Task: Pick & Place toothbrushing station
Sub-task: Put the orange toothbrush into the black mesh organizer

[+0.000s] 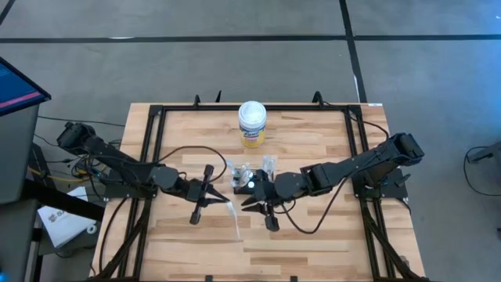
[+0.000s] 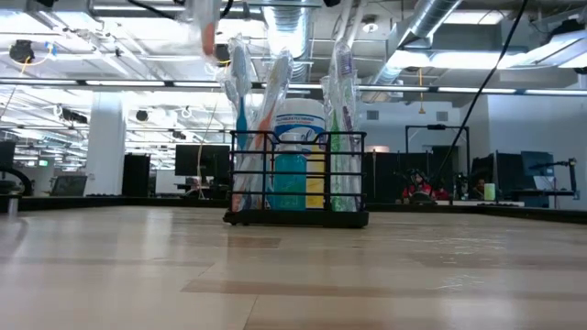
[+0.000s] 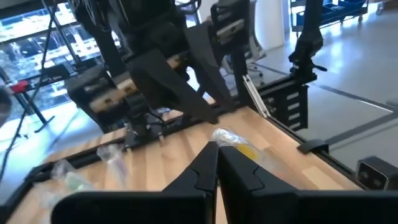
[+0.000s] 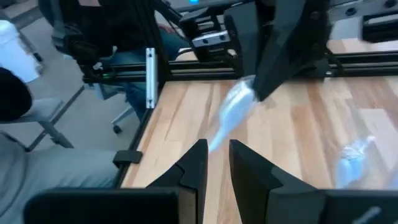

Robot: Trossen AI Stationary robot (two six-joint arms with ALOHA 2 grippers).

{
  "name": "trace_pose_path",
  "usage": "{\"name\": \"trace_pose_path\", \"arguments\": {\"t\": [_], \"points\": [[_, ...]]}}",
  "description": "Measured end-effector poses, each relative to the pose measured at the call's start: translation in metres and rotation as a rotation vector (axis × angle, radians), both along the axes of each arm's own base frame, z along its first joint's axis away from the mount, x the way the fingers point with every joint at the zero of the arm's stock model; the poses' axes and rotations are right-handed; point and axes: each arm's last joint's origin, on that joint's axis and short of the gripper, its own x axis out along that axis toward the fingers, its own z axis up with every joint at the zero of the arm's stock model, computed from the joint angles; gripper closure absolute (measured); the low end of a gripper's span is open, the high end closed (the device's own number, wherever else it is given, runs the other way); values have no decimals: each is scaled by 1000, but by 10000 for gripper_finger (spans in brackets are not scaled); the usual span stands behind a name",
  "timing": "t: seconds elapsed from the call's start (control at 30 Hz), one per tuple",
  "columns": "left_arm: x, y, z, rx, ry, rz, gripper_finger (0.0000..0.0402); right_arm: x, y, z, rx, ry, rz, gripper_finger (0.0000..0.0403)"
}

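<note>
canister label [image 1: 251, 138]: yellow, its print too small to read
other readable text: none
</note>
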Motion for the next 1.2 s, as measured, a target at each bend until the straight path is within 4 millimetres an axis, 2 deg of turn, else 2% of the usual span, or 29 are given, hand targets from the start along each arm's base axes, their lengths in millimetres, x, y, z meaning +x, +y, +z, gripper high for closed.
{"name": "trace_pose_path", "arguments": {"t": [0.33,0.83,1.2], "points": [[5,-2,22,49,-55,4,401,0,1,1,6,-6,17,329],[7,-1,26,139,-83,26,401,5,-6,7,39,-64,9,254],[8,-1,39,179,-146,45,401,8,-11,11,45,-110,-3,267]]}}
